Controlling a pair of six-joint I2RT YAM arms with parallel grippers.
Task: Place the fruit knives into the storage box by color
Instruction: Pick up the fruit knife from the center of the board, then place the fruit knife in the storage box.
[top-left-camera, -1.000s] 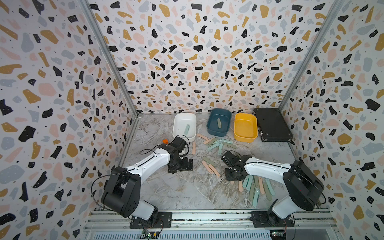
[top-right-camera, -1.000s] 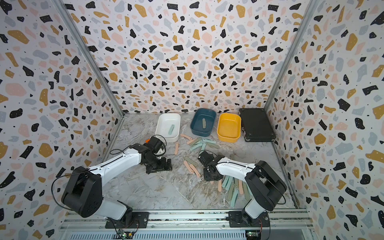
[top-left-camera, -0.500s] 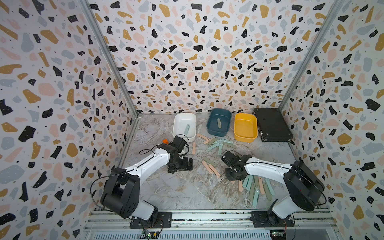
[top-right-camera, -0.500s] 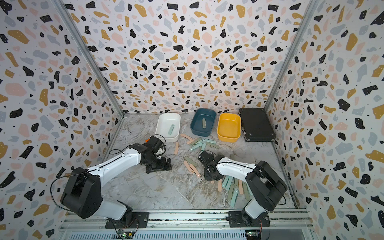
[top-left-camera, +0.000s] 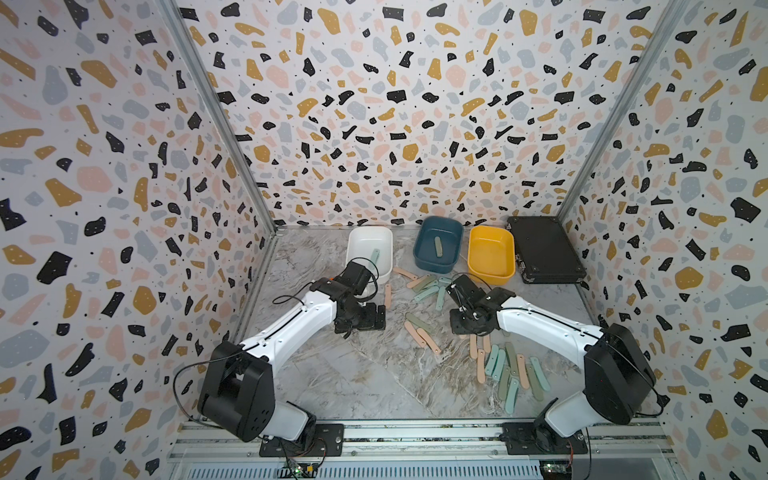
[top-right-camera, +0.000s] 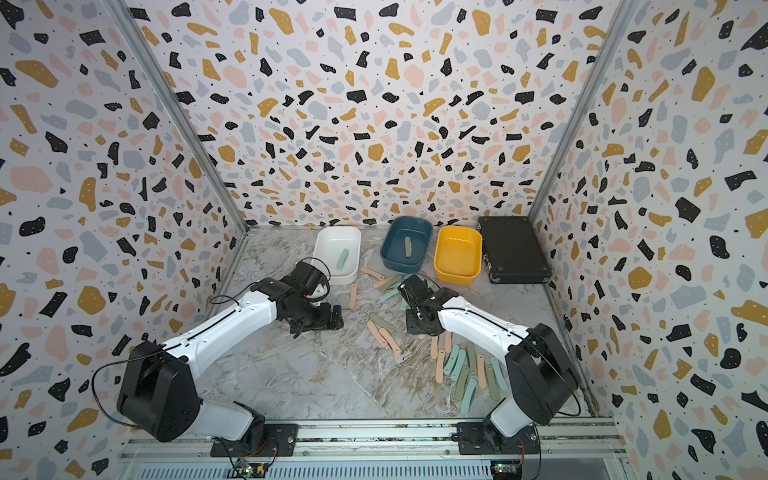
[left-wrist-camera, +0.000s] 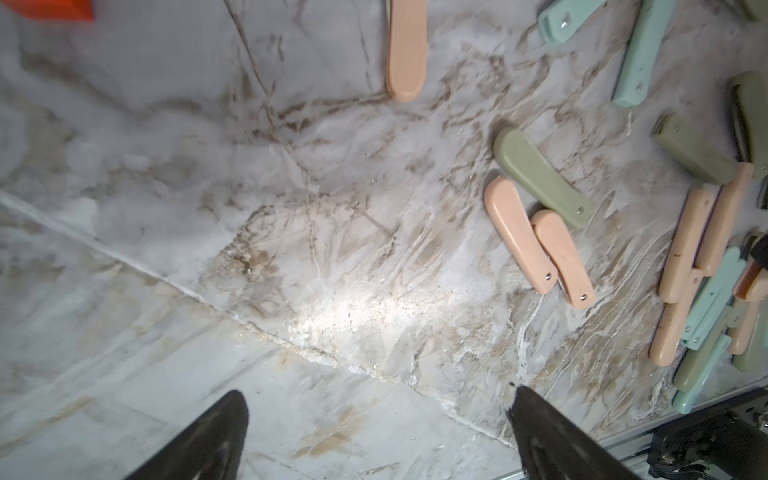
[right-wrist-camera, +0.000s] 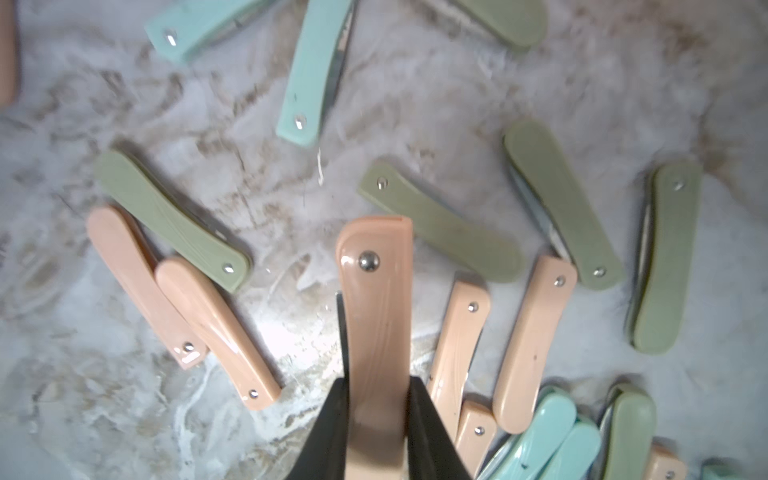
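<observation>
The sort looks barely started: in both top views the white tub (top-left-camera: 360, 249) holds one mint knife (top-left-camera: 375, 255), the teal tub (top-left-camera: 424, 243) holds one sage knife (top-left-camera: 437, 248), and the yellow tub (top-left-camera: 490, 272) is bare. In the right wrist view the right tool (right-wrist-camera: 378, 386) is clenched on a peach knife (right-wrist-camera: 376, 291) that seems raised off the bench (top-left-camera: 374, 374); by elimination it probably belongs in the yellow tub. Many loose knives (top-left-camera: 507, 370) of all three colours lie at mid-frame and lower right. The left tool (left-wrist-camera: 376, 392) hangs released over bare marble, grasping nothing. The tubs line the back wall at upper middle, with a black case (top-left-camera: 544, 249) just beside the yellow tub. That tub's near rim is close to the right arm's wrist. The side walls crowd both arms, and the widest bare bench is lower centre-left.
</observation>
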